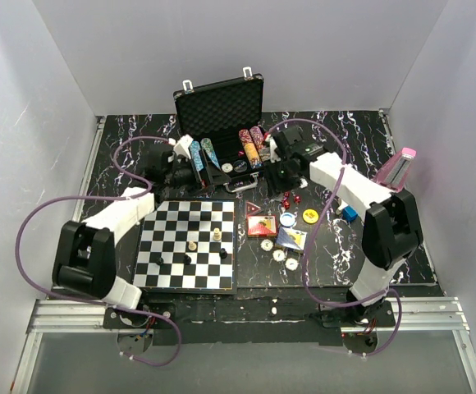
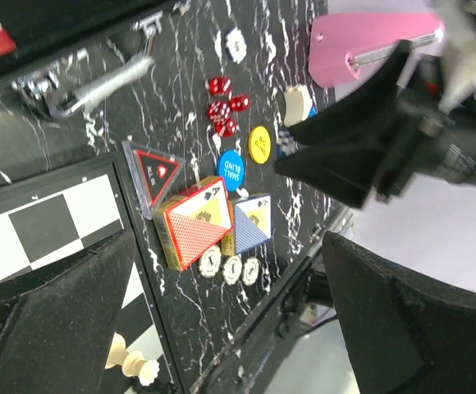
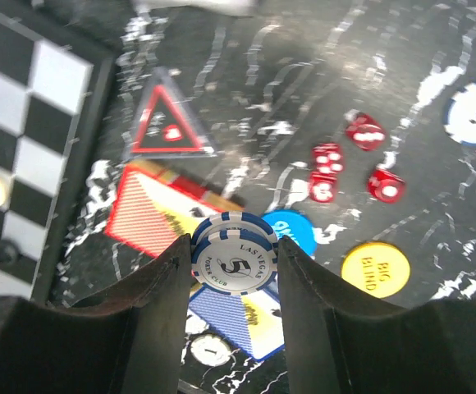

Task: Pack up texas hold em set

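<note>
The black briefcase (image 1: 221,103) stands open at the back, rows of coloured chips (image 1: 250,146) in its tray. My right gripper (image 3: 235,271) (image 1: 277,174) is shut on two stacked blue-and-white chips (image 3: 235,261), held flat above the red card deck (image 3: 160,209) and blue card deck (image 3: 242,324). In the top view it hovers in front of the case. Red dice (image 3: 345,160), a yellow button (image 3: 375,267) and a blue button (image 3: 295,228) lie on the table. My left gripper (image 2: 238,328) is open and empty beside the case's left front (image 1: 195,164).
The chessboard (image 1: 187,245) with a few pieces fills the near left. A pink metronome (image 1: 398,168) stands at the right. A red triangle marker (image 3: 168,123) and three white chips (image 2: 231,267) lie near the decks. The right arm (image 2: 402,139) crosses the left wrist view.
</note>
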